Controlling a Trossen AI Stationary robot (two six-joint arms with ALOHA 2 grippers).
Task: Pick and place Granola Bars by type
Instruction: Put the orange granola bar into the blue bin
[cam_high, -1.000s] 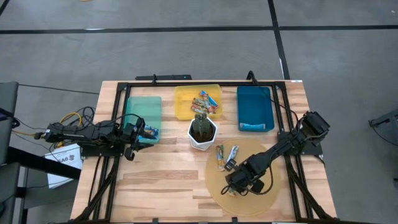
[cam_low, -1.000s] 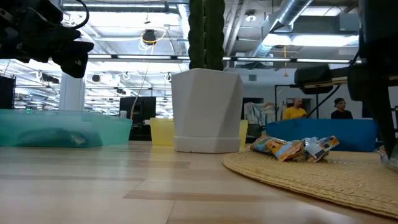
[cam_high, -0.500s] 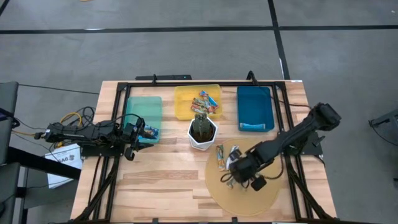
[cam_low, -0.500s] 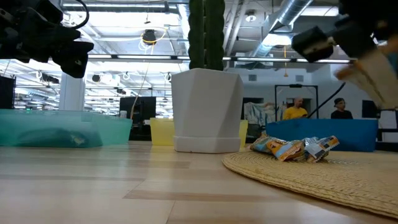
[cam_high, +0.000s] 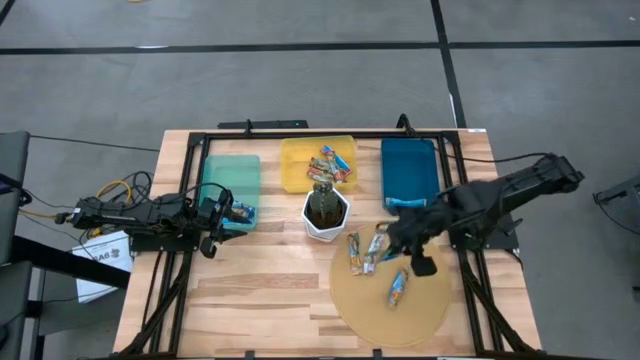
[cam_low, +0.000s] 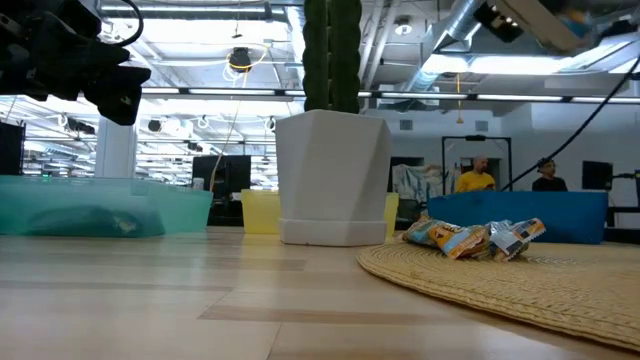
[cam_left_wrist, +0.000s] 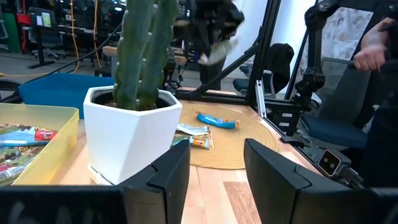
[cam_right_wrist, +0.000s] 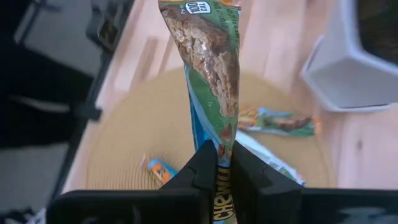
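My right gripper (cam_high: 398, 232) hovers above the far edge of the round woven mat (cam_high: 425, 315), near the blue bin (cam_high: 410, 165), shut on a green-and-blue granola bar (cam_right_wrist: 208, 56). Three more bars lie flat on the mat (cam_high: 353, 252) (cam_high: 373, 250) (cam_high: 398, 288). The yellow bin (cam_high: 295, 165) holds several bars (cam_high: 333, 163). One bar lies in the blue bin (cam_high: 405, 203) and one in the teal bin (cam_high: 243, 212). My left gripper (cam_high: 222, 213) waits open at the teal bin's near right corner. A white pot with a cactus (cam_high: 325, 210) stands mid-table. My right gripper pinches the granola bar by one end of its wrapper (cam_right_wrist: 219, 149) between the two fingers. The rest of the bar sticks out past the fingertips. It is lifted clear, high above the mat.
The three bins sit side by side along the table's far edge, teal (cam_high: 230, 175), yellow and blue. The white pot stands just left of the mat and the right gripper. Bare wood lies in front of the teal bin (cam_high: 260, 290). People stand in the room behind (cam_low: 473, 178).
My right gripper has risen from the mat and moved toward the table's far edge, toward the blue bin, carrying the green-and-blue bar lifted clear. A blue-and-orange bar now shows on the mat where the gripper stood. The left arm has kept still.
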